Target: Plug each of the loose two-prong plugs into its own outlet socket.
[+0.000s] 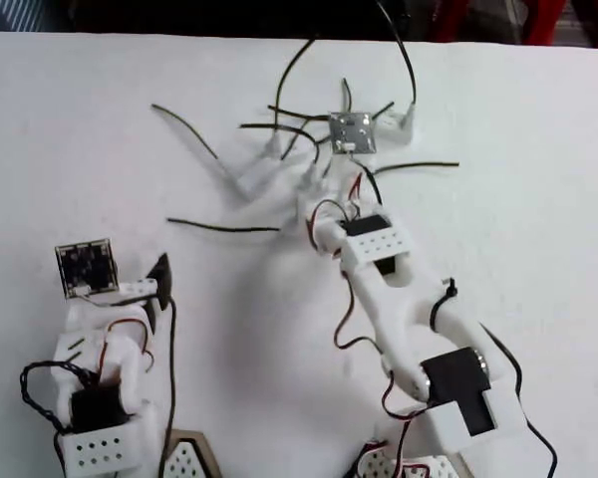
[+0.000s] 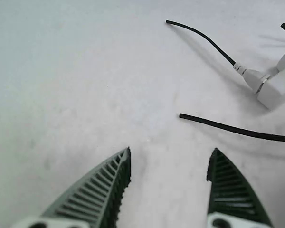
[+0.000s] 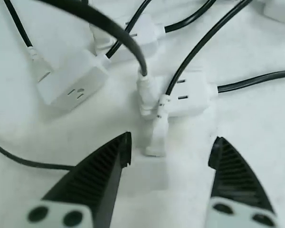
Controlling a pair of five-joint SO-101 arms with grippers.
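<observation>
1. Your right fingers (image 3: 99, 175) stand apart with nothing clamped, low over a tangle of white plugs and black cords on the table (image 3: 261, 147).
2. A small plug (image 3: 153, 135) lies with its near end between the fingertips, nearer one finger than the other. Its cord (image 3: 128, 42) arches up and away from the fingers.
3. Just beyond the tips, a two-slot socket (image 3: 194, 97) lies flat, touching the small plug, with both slots showing. Another plug is at its side.
4. Farther out, past the side of one finger, a socket (image 3: 71, 85) lies with its slots in plain sight, apart from both plugs. A third plug (image 3: 142, 33) lies just beside it, farther from the fingers.
5. Your left fingers (image 2: 104, 185) are also apart and hold nothing, over bare table.
6. Ahead of the left tips lies a loose cord end (image 2: 218, 126). Beyond it is a white block (image 2: 275, 90) on its own cord; you cannot tell whether it is a plug or a socket.
7. From above, the left arm (image 1: 100, 398) sits well apart from the tangle, while the right arm (image 1: 399, 299) stretches to its edge.
</observation>
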